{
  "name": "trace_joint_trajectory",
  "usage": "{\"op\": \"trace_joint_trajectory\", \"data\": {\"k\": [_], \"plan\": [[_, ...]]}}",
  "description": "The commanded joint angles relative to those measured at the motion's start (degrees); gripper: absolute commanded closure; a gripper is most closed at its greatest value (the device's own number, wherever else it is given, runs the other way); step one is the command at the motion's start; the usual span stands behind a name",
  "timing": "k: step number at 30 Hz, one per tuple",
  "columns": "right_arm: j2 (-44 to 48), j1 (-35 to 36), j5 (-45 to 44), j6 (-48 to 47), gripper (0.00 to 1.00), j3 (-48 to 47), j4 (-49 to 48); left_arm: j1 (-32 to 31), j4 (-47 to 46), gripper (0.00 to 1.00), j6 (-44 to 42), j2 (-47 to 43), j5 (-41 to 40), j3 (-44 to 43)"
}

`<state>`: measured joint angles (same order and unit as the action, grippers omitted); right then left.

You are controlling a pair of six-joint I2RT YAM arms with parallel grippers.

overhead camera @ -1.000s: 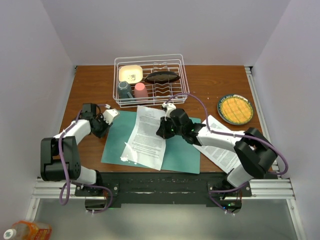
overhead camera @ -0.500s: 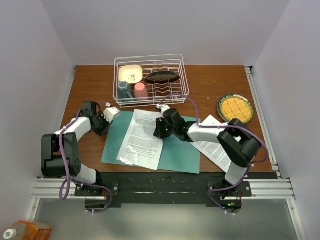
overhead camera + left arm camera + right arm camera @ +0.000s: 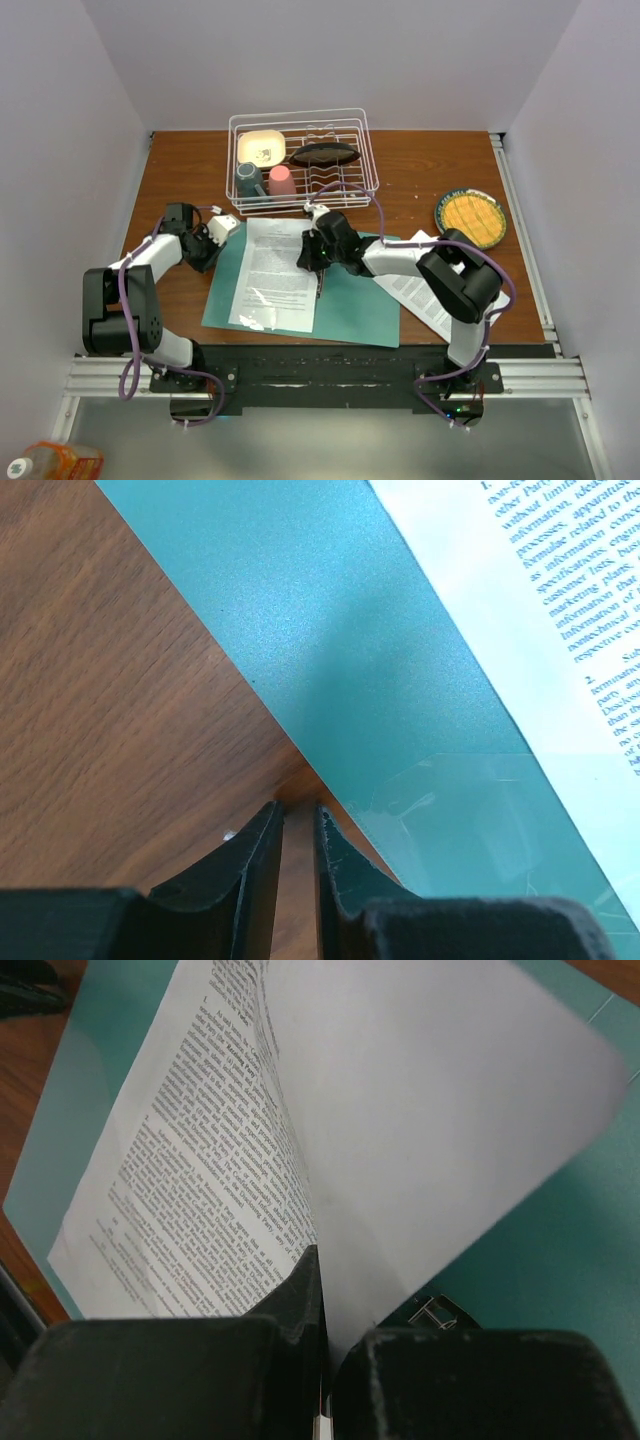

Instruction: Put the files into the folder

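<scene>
The teal folder [image 3: 355, 300] lies open and flat on the wooden table. One printed file sheet [image 3: 272, 275] rests on its left half. My right gripper [image 3: 312, 258] is shut on that sheet's right edge, which curls up between the fingers [image 3: 322, 1260] in the right wrist view. The metal clip [image 3: 435, 1312] shows just below them. More files [image 3: 420, 305] lie at the folder's right edge, partly under the right arm. My left gripper [image 3: 213, 243] sits low at the folder's upper left edge [image 3: 330, 610]. Its jaws [image 3: 298, 815] stand narrowly apart over bare wood, holding nothing.
A white wire dish rack [image 3: 303, 160] with cups, a bowl and a dark dish stands behind the folder. At the right sits a green-rimmed plate [image 3: 470, 218] with a yellow inside. White walls close in the table on three sides.
My right gripper has dragged the sheet leftward and squared it over the folder's left half. The left gripper stayed at the folder's corner and its jaws narrowed a little.
</scene>
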<state>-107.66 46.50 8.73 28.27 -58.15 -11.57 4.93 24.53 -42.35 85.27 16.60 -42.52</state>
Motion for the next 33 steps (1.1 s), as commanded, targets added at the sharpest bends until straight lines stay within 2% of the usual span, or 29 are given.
{"op": "trace_joint_trajectory", "data": {"k": [1, 8, 33], "plan": [[-0.1, 0.2, 1.2, 1.3, 1.0, -3.7, -1.5, 0.3, 12.3, 0.76, -20.5, 1.2, 10.8, 1.8], [-3.1, 0.3, 3.0, 5.6, 1.0, -4.2, -5.4, 0.3, 14.6, 0.76, -21.2, 1.6, 12.0, 1.4], [-9.2, 3.0, 3.1, 8.2, 1.0, -8.9, -5.7, 0.2, 15.2, 0.78, -20.5, 0.3, 12.0, 1.2]]}}
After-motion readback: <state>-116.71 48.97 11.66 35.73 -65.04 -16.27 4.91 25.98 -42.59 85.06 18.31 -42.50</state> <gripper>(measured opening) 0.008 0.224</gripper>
